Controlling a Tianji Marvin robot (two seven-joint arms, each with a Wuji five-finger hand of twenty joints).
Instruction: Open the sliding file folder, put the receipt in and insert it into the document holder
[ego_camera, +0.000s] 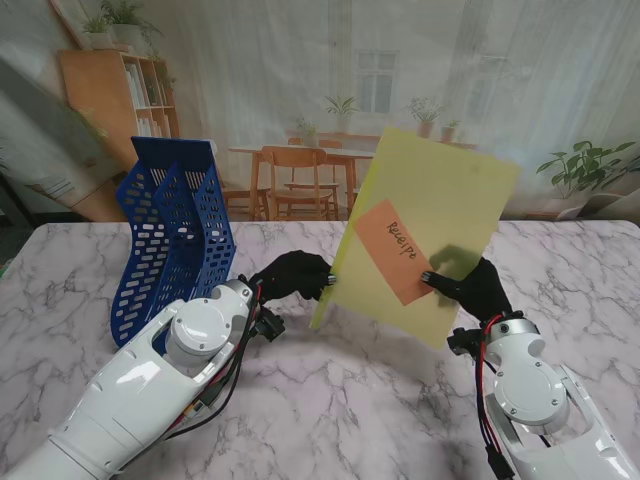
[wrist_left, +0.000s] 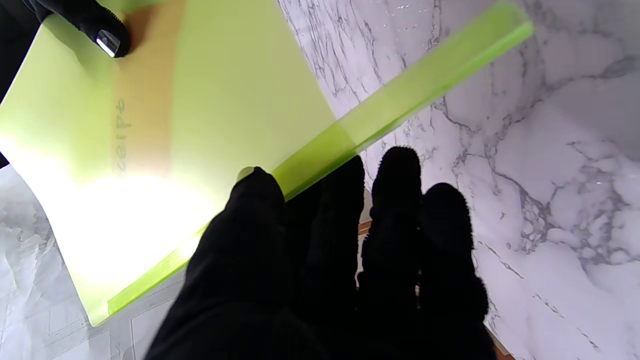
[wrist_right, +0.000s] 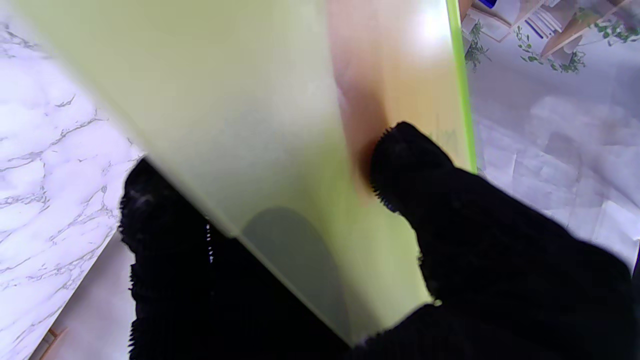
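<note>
A yellow-green translucent file folder (ego_camera: 440, 215) is held upright above the table between both hands. An orange receipt (ego_camera: 392, 250) with handwriting lies slanted on the face turned toward me; whether it is inside the cover I cannot tell. My left hand (ego_camera: 292, 275) pinches the folder's left edge, thumb (wrist_left: 255, 200) against the green slide bar (wrist_left: 400, 95). My right hand (ego_camera: 470, 285) grips the lower right corner, thumb (wrist_right: 415, 165) pressing on the receipt (wrist_right: 380, 75) and the other fingers behind the sheet. The blue perforated document holder (ego_camera: 175, 235) stands at the left.
The marble table top (ego_camera: 350, 400) spreads beneath the folder. The holder's open slots face up and to the right, a short way left of my left hand. A backdrop printed with a room scene hangs behind the table's far edge.
</note>
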